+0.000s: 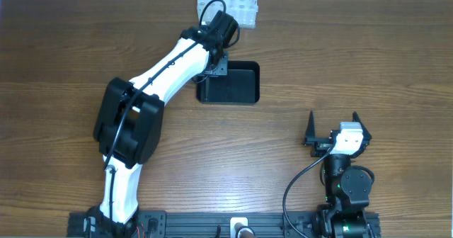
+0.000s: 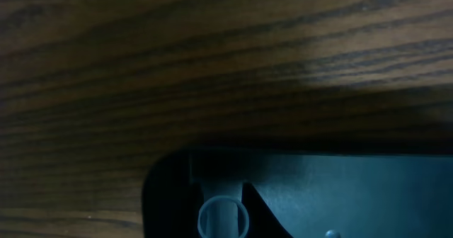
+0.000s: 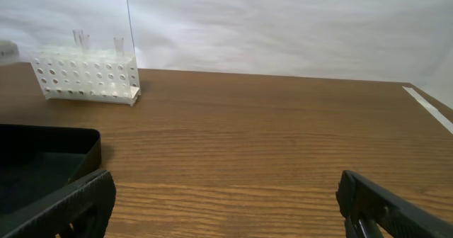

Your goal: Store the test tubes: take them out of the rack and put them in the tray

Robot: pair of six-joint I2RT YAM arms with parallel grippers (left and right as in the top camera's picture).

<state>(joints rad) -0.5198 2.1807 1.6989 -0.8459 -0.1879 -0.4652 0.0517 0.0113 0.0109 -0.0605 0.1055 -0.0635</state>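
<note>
Left gripper (image 1: pixel 214 66): it is hanging over the far left corner of the tray (image 1: pixel 237 86), at the end of the left arm stretched up the table (image 1: pixel 368 47). It is clamped on the test tube.

Test tube (image 2: pixel 223 219): in the left wrist view it is showing end-on as a pale ring, pointing straight at the camera. It is lying right where that pincer works, over the black tray just inside its rounded corner. It is being held.

Tray: it is sitting on the table just in front of the rack (image 1: pixel 228 10), with bare wood showing past its edge.

Rack: the white rack is standing at the table's far edge, close behind the left arm's wrist.

Standing tubes (image 3: pixel 79 40): a few clear tubes are sticking upright out of the rack's top.

Right gripper (image 3: pixel 226 195): it is resting low near its own base with its jaws spread wide apart and gripping nothing. It is sitting well apart from the tray, the rack and the test tube, and facing across the table toward them.
</note>
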